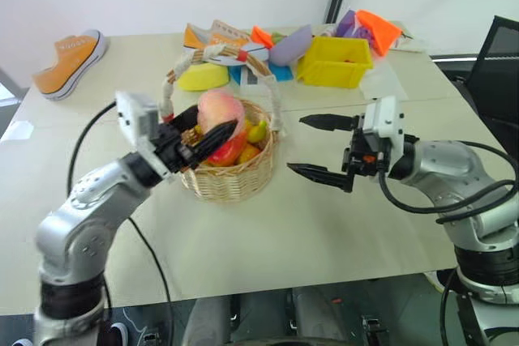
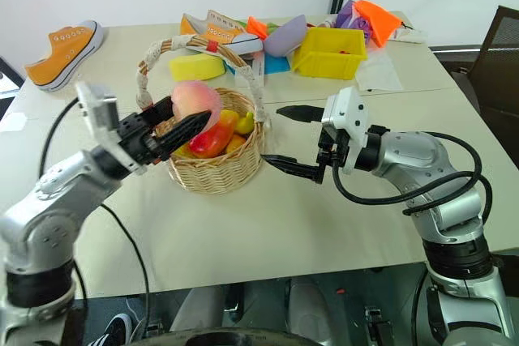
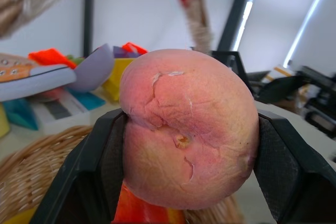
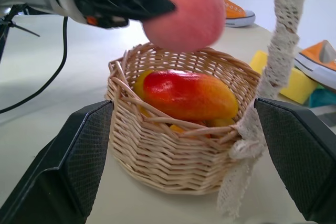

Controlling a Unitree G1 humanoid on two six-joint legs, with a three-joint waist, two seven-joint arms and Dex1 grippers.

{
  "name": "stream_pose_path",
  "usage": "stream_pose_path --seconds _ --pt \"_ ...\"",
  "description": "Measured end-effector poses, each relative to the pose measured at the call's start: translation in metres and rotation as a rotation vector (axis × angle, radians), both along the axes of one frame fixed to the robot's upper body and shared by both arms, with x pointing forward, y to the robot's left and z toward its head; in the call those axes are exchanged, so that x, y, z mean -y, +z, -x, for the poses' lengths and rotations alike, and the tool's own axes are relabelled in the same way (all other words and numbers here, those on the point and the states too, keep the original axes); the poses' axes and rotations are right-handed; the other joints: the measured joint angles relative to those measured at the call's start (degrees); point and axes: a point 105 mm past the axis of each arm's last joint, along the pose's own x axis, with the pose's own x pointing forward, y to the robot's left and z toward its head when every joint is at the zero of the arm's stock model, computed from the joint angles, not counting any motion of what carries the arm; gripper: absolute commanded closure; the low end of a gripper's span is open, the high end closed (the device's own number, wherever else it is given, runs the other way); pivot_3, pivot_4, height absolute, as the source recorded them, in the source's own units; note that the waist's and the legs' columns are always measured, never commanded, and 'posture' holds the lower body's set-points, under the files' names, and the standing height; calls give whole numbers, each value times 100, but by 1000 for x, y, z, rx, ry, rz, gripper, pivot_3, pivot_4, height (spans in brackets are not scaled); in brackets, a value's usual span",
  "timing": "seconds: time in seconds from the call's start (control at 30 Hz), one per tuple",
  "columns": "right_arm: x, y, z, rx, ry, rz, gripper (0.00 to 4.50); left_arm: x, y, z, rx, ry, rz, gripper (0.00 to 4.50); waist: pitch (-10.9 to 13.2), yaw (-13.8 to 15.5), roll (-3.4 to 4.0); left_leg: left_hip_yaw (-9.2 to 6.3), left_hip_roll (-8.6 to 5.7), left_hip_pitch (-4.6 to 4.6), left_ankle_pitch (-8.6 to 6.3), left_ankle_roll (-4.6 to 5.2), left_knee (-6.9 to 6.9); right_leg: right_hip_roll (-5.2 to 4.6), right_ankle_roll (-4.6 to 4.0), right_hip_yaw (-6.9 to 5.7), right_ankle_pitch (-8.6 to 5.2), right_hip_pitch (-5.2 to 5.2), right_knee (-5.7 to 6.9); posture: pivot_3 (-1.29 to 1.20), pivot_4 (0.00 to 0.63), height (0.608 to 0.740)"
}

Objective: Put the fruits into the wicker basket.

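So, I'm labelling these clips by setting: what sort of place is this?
Probably an indoor lab or office set up for robot practice: a pale table strewn with props such as an orange sneaker and a yellow bin, plain white walls, and a black office chair at the side.

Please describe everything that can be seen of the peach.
The peach is a round toy fruit, pink fading to pale orange, with a seam and small cracks in its matte skin. It sits between the two black fingers of the left end effector, which touch both its sides. It hangs just above the wicker basket, over the mango.
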Motion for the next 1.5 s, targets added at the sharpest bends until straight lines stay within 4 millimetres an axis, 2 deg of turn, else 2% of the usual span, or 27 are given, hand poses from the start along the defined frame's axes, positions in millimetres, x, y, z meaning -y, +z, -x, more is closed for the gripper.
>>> stream_pose_path --seconds 0.2,0.33,0.43,0.6,0.8,0.9,1.07,1.23,1.33,1.5 --pt "-1 2 -2 12 -32 -14 0 0 -2 1 38 10 -48 121 0 30 -1 0 2 0 0 0 11 0 1 0 0 9 -1 0 150 740" --pt "0 2 -8 11 -89 -33 0 -1 5 18 65 -62 -13 121 1 26 -2 -2 3 0 0 0 12 -3 0 0 0 8 1 0 150 740" --pt "0 2 -15 4 -134 -56 0 -11 12 32 101 -69 -36 121 0 -5 0 -2 6 3 0 -2 8 -1 0 0 0 6 2 0 150 740" --pt "0 0 -24 -2 -163 -58 0 -37 14 39 91 5 -62 121 0 34 0 -2 6 4 0 -1 11 -2 -1 -1 0 13 -2 0 150 740" --pt "-3 0 -29 1 -159 -64 0 -41 11 53 87 -18 -79 121 0 10 0 -2 4 8 -1 -1 5 -6 -2 -1 -1 14 -5 0 150 740" --pt "-2 0 -34 -5 -176 -76 0 -54 11 64 93 -12 -111 121 0 -26 0 -1 7 17 0 -4 -5 -4 -3 1 -2 14 -3 0 150 740" --pt "4 -1 -46 -32 -271 -120 0 -94 1 94 25 32 -179 121 3 -17 4 1 7 21 -1 -6 -12 -10 -23 2 -12 14 -10 0 150 740" --pt "-16 -11 -50 -95 -292 -186 0 -121 1 105 29 100 -186 121 -1 13 -2 0 5 31 -4 -10 -10 -18 -37 0 -16 14 -24 0 150 740" --pt "-28 -13 -55 -95 -329 -201 0 -125 0 106 40 117 -175 121 -1 -8 -2 1 4 29 -13 -26 -14 -19 -39 1 -15 2 -24 0 150 740" --pt "-40 -3 -62 -70 -365 -247 0 -127 -5 109 45 134 -171 121 -2 -35 0 3 4 28 -12 -26 -29 -19 -37 1 -13 -12 -20 0 150 740"
